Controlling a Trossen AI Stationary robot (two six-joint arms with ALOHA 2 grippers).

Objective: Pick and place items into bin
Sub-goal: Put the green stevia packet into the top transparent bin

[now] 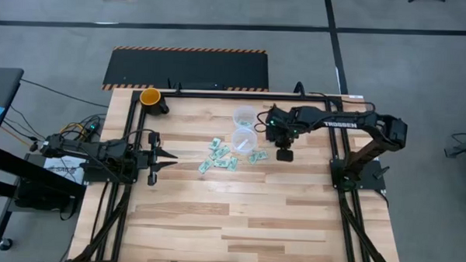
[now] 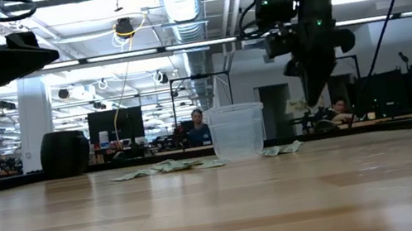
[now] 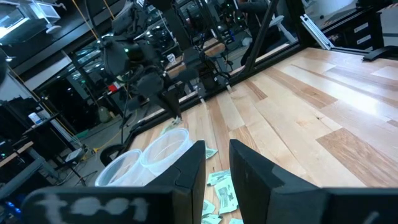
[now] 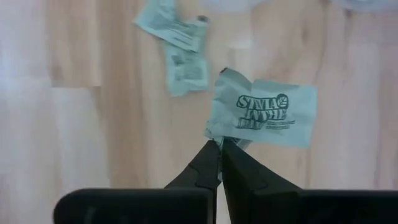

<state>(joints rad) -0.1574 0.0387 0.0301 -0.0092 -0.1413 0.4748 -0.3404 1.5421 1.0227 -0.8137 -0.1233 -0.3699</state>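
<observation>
one packet (image 4: 261,115) | pinched at right gripper (image 4: 219,146) tips | above table (image 4: 74,124)

The wooden table (image 1: 245,217) carries two clear cups (image 1: 243,139) side by side, a scatter of green-and-white packets (image 1: 219,156) beside them, and at one far corner what looks like an orange cup (image 1: 150,97).
</observation>
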